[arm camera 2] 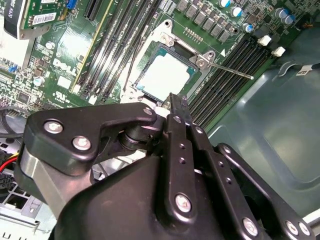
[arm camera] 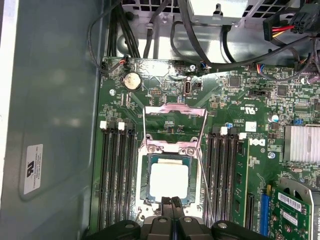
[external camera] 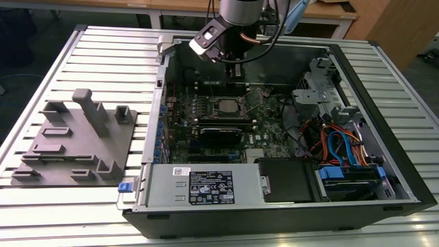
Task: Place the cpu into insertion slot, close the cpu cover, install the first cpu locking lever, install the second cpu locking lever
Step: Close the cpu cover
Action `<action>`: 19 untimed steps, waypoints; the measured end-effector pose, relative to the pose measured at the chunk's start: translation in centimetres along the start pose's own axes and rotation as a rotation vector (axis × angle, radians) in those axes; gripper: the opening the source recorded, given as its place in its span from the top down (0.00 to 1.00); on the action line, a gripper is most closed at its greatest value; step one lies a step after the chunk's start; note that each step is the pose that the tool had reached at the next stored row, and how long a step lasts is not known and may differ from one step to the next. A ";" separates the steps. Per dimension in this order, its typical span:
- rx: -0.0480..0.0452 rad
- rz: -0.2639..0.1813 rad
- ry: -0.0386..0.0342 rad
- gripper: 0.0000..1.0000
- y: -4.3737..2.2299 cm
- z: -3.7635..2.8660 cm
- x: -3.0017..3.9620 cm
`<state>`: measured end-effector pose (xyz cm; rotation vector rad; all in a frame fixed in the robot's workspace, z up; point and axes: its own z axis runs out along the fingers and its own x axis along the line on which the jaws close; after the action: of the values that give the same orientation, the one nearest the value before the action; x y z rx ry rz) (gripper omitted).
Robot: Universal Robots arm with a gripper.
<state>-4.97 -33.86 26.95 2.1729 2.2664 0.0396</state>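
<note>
Fingers [arm camera: 166, 206] abv cpu [arm camera: 169, 180] in insertion slot [arm camera: 144, 176]

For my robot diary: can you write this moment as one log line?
cpu: in slot | cover: open | gripper: shut, at cpu's edge

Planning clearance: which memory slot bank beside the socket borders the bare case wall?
The bank on the coin battery's side; the other bank faces the finned heatsink.
</note>
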 end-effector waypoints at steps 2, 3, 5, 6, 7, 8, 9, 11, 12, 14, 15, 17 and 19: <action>0.0001 0.000 -0.0001 0.90 0.04 0.00 0.00; 0.0001 0.000 0.0000 0.90 0.07 0.00 0.00; 0.0000 0.000 0.0000 0.90 0.15 0.00 -0.01; 0.0000 0.000 0.0000 0.90 0.18 0.00 -0.01; 0.0000 0.000 0.0000 0.90 0.21 0.00 -0.01; 0.0000 0.000 0.0000 0.90 0.25 0.00 -0.01; 0.0000 0.000 0.0000 0.90 0.27 0.00 -0.01; 0.0000 0.000 0.0000 0.90 0.32 0.01 -0.01; 0.0000 0.000 0.0000 0.90 0.35 0.01 -0.01; 0.0000 0.000 0.0000 0.90 0.39 0.01 -0.02; 0.0000 0.000 0.0000 0.90 0.43 0.01 -0.02; 0.0000 0.000 0.0000 0.90 0.49 0.01 -0.02; 0.0000 0.000 0.0000 0.90 0.56 0.01 -0.02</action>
<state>-4.41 -33.86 26.95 2.1729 2.2664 0.0396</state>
